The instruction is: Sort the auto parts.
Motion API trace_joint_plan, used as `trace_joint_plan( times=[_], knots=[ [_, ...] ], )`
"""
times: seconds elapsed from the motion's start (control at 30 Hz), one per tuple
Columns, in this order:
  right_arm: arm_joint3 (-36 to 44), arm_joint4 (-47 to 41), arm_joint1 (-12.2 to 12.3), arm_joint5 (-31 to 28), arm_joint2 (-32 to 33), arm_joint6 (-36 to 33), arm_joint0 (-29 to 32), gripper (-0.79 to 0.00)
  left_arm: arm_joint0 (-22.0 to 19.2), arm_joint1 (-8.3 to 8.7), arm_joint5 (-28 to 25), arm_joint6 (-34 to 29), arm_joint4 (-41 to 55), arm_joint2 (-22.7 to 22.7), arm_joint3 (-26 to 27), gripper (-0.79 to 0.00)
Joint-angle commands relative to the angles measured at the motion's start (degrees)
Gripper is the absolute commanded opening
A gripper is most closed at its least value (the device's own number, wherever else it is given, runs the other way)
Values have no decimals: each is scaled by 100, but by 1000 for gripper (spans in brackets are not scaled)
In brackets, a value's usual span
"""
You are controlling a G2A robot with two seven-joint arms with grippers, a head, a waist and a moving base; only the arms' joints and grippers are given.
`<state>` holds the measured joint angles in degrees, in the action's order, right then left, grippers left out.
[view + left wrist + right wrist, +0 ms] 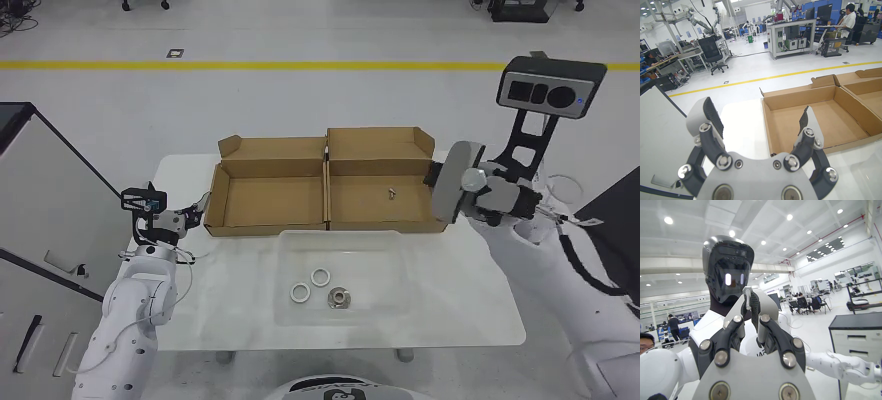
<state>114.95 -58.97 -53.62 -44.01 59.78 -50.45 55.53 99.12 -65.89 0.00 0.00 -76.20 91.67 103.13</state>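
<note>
Two rings (321, 277), one flanged nut (340, 297), one gripped bolt (748, 300) (another boxed), two cardboard boxes (265, 205), one tray (400, 260).

The left cardboard box (268, 200) abuts the right cardboard box (375, 195) at the table's (470, 310) back; just before them, a tray (390, 250) holds two rings (321, 277) (299, 293) and a nut (340, 297).

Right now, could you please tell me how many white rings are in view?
2. One white ring lies in the clear tray; the other ring lies beside it in the same tray, slightly nearer the robot. Nothing seems to hide more.
</note>
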Motion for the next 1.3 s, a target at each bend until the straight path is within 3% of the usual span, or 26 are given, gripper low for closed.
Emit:
trace_joint_plan(
  times=[0.0,0.1,0.4,0.53,0.77,1.0,1.17,1.27],
  knots=[
    [66,211,-13,88,54,77,35,-785,0,0,0,0,0,0,0,0],
    [176,245,-47,118,82,139,103,-785,0,0,0,0,0,0,0,0],
    [293,-1502,-241,-264,-45,-332,305,-785,0,0,0,0,0,0,0,0],
    [175,-1742,-301,-211,57,-638,340,-785,0,0,0,0,0,0,0,0],
    [45,-828,-335,79,407,-503,395,-785,0,0,0,0,0,0,0,0],
    [72,652,-352,436,679,-278,385,-785,0,0,0,0,0,0,0,0],
    [153,887,-401,481,655,-57,472,-785,0,0,0,0,0,0,0,0],
    [199,524,-445,380,583,-32,534,-785,0,0,0,0,0,0,0,0]
  ],
)
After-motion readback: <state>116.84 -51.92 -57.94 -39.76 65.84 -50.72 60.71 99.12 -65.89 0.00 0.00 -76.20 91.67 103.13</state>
